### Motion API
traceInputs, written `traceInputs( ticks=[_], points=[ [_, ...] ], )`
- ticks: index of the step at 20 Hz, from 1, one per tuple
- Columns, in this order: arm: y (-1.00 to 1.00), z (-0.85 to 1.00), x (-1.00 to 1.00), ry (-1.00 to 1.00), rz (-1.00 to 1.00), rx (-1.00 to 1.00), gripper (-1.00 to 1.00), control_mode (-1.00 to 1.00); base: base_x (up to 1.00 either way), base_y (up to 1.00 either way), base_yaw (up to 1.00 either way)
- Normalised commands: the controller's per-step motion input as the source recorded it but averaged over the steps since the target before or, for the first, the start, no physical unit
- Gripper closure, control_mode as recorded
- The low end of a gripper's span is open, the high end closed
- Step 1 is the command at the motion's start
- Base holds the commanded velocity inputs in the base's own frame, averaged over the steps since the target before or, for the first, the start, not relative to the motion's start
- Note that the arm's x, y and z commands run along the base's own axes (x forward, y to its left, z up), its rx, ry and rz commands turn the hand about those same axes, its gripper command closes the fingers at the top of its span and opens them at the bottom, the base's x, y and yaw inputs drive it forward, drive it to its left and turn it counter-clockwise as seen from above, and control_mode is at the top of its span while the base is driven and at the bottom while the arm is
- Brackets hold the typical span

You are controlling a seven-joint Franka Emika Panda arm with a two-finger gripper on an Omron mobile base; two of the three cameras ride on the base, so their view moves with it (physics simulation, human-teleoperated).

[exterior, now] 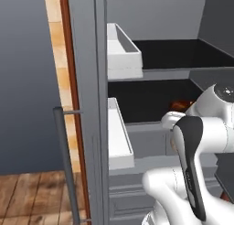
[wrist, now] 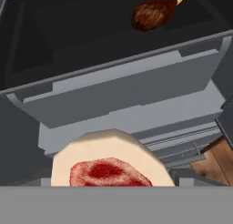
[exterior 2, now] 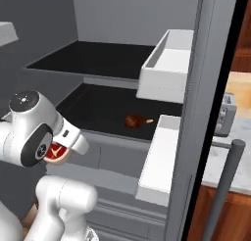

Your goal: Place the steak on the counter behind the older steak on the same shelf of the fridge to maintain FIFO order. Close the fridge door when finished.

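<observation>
The steak, a bright red puck with a cream rim, hangs in the air just in front of the open fridge. My gripper is shut on it, and the meat hides the fingertips. The steak is low and left of the lower black shelf, level with the grey drawer front. The older steak, dark reddish-brown, lies on that shelf near its front, ahead and to the right. It also shows as the older steak beside the door bin and the older steak behind my arm. The counter lies right of the door.
White door bins jut from the open right door, and others from the left one. Grey bar handles stand in front. A grey drawer sits under the shelf. A toaster stands on the counter.
</observation>
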Motion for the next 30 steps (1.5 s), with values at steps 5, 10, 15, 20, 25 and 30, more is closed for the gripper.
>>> traceInputs(
  ticks=[5,10,15,20,25,30],
  points=[
    [0.00,0.00,0.00,0.00,0.00,0.00,1.00,1.00,0.36,-0.33,-0.52],
    [0.00,0.00,0.00,0.00,0.00,0.00,1.00,1.00,0.52,0.02,-0.25],
    [0.00,0.00,0.80,-0.08,0.00,0.00,1.00,-1.00,0.20,0.00,0.00],
    [0.15,0.00,1.00,-0.19,0.00,0.00,1.00,-1.00,0.00,0.00,0.00],
    [0.70,-0.10,0.97,-0.10,0.00,0.00,1.00,-1.00,0.00,0.00,0.00],
    [0.43,-0.05,0.75,-0.02,0.00,0.01,1.00,-1.00,0.00,0.00,0.00]
  ],
)
